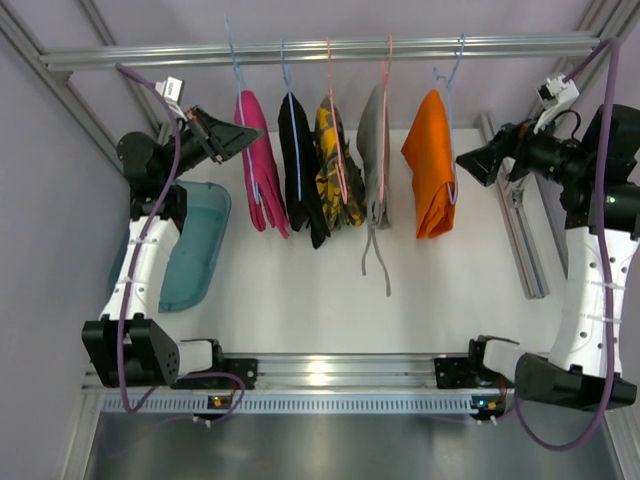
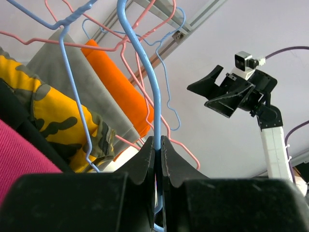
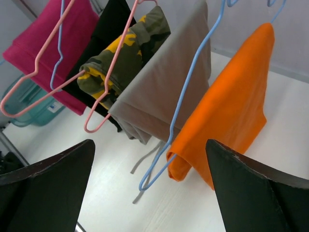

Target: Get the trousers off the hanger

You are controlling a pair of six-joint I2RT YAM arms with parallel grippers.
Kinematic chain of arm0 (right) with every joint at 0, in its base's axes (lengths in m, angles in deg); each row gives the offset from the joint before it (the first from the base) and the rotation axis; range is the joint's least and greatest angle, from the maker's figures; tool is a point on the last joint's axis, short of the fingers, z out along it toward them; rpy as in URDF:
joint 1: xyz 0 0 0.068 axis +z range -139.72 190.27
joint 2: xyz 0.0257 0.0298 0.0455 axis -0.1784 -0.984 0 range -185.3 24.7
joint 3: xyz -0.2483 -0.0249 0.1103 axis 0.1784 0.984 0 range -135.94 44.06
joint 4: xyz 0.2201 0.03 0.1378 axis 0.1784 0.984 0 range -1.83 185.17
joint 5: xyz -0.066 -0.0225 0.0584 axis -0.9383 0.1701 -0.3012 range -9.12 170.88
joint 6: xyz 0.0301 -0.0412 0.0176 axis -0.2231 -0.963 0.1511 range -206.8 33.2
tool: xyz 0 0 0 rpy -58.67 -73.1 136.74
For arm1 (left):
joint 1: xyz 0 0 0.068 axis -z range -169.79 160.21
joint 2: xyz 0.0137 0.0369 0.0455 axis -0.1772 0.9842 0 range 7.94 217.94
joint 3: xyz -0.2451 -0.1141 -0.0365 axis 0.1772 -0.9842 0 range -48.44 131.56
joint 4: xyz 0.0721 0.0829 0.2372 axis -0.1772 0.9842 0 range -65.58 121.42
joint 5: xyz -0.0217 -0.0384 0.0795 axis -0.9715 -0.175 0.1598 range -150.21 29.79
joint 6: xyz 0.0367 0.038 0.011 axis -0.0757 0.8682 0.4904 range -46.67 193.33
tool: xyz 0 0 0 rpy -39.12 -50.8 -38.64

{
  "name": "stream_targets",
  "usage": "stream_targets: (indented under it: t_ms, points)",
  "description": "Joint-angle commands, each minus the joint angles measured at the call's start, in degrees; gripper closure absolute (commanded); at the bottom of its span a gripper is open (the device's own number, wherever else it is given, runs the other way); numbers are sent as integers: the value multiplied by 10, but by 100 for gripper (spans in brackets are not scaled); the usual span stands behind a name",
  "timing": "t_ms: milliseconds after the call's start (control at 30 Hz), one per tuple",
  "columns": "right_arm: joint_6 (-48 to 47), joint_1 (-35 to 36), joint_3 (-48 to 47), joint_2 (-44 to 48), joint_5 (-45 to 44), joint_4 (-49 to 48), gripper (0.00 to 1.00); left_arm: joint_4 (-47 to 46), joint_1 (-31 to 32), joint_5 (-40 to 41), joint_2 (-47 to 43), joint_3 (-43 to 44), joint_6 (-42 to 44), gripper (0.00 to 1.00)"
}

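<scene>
Up at the rail (image 1: 320, 48), we had the left gripper (image 2: 158, 144) clamped shut on the wire of the blue hanger (image 2: 146, 72), apparently to steady it so the magenta trousers (image 1: 258, 170) draped over it could be pulled off; the black trousers (image 1: 300, 175) hung just beside them. The right gripper (image 1: 478, 160) hovered wide open near the orange garment (image 1: 430, 175), holding nothing and well apart from both pairs, so we judged the pull-off not yet started.

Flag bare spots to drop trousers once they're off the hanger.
Widest bare patch: white table bordered by teal tray, cords of the grey pair and the near base rail. Smaller strip between the orange trousers and the right-side rail. Crowded: magenta trousers through orange, hung close together.
</scene>
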Motion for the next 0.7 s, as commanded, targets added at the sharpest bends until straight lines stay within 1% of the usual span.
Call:
stream_targets:
  t_ms: [0, 133, 167, 200, 233, 300, 333, 367, 400, 500, 533, 567, 633, 667]
  points:
    - [45, 4, -26, -17, 54, -44, 1, -101, -2, 25, -19, 16, 47, 100]
    - [142, 12, -23, -30, 89, -147, 1, -101, -2, 23, -47, -27, 42, 100]
    - [189, 20, -23, -40, 92, -171, 0, -101, -2, 25, -55, -37, 42, 100]
    - [212, 27, -23, -43, 97, -226, 1, -101, -2, 27, -73, -61, 41, 100]
    - [232, 35, -24, -48, 97, -251, 1, -101, -2, 31, -83, -71, 39, 100]
    - [258, 70, -48, -66, 84, -283, 0, -100, -2, 33, -107, -98, 30, 100]
    - [263, 84, -62, -76, 79, -283, 1, -91, -2, 37, -115, -103, 29, 100]
    - [271, 118, -77, -98, 75, -283, 1, -85, -2, 36, -122, -108, 27, 100]
    - [277, 137, -108, -109, 67, -283, 1, -85, -2, 36, -130, -117, 26, 100]
    - [291, 200, -157, -150, 45, -295, 1, -67, -2, 47, -168, -130, 41, 100]
    - [293, 218, -164, -158, 37, -312, 1, -59, -1, 50, -184, -133, 42, 100]
    - [301, 251, -170, -171, 28, -324, 2, -54, -1, 52, -191, -137, 42, 100]
    - [315, 284, -178, -180, 0, -348, 4, -40, -1, 55, -214, -146, 43, 100]
    - [330, 317, -180, -193, -10, -372, 5, -30, -1, 58, -221, -148, 48, 100]
